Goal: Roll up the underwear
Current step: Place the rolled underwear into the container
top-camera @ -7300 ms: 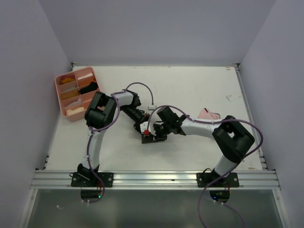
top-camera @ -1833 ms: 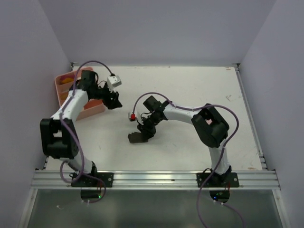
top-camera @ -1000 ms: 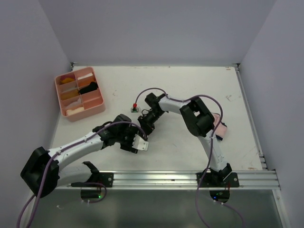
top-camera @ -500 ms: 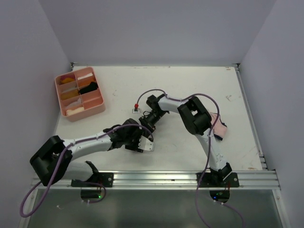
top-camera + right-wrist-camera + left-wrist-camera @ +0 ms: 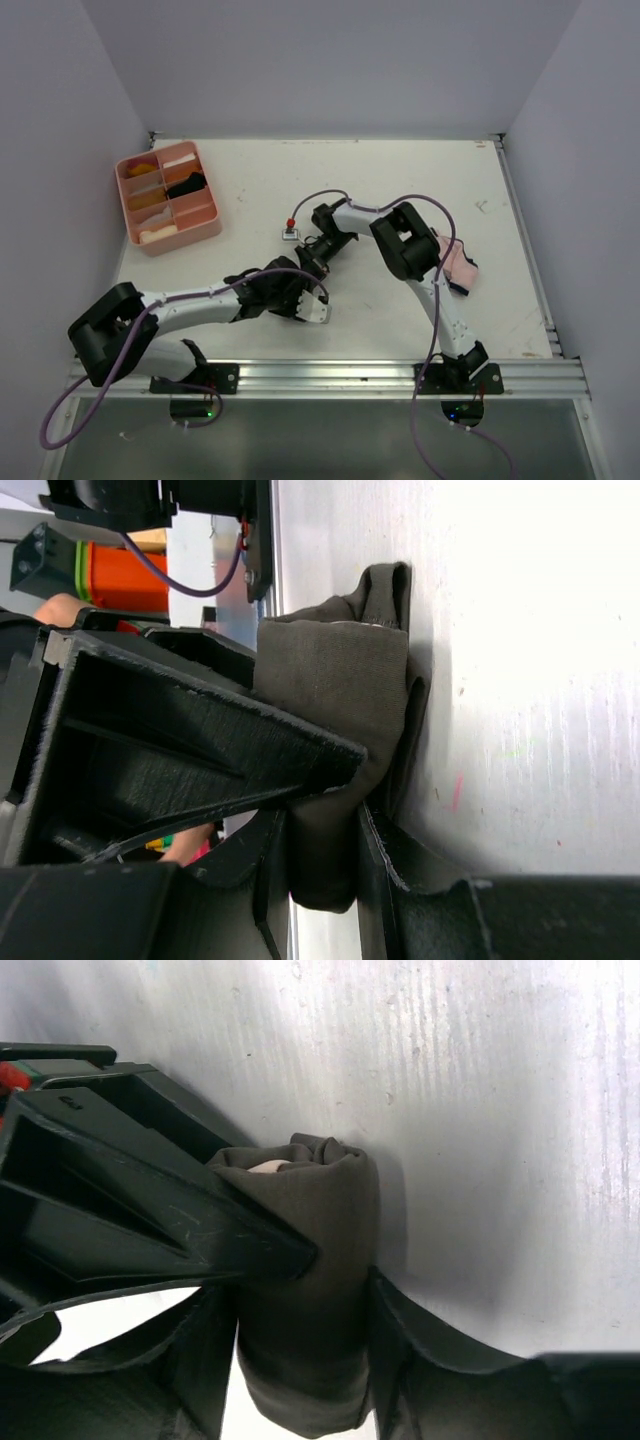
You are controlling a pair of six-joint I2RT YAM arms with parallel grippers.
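The dark olive-brown underwear [image 5: 310, 1260] is a tight roll lying on the white table [image 5: 400, 190], just below the middle of the overhead frame. There the two claws meet over it and cover it almost entirely.

In the left wrist view the roll runs down the centre of the frame. The left gripper [image 5: 300, 1310] has its fingers [image 5: 410, 1360] on both sides of the roll's lower end and is still closing on the cloth. A finger of the other claw comes in from the left of that frame and lies across the roll.

In the right wrist view the right gripper [image 5: 325, 830] is closed around the roll's lower part. The roll's upper end shows folded edges against the table.

Overhead, the left arm lies low and stretched from the lower left corner towards the centre. The right arm rises from the lower right, doubles back at its elbow and reaches down and left to the same spot.

The second garment, the pale pink underwear [image 5: 458, 265], lies at centre right, partly hidden behind the right arm. That makes two garments and two arms.

One pink compartment tray [image 5: 186, 237] sits at upper left, well apart from the claws. Several of its sections hold small items too small to identify.
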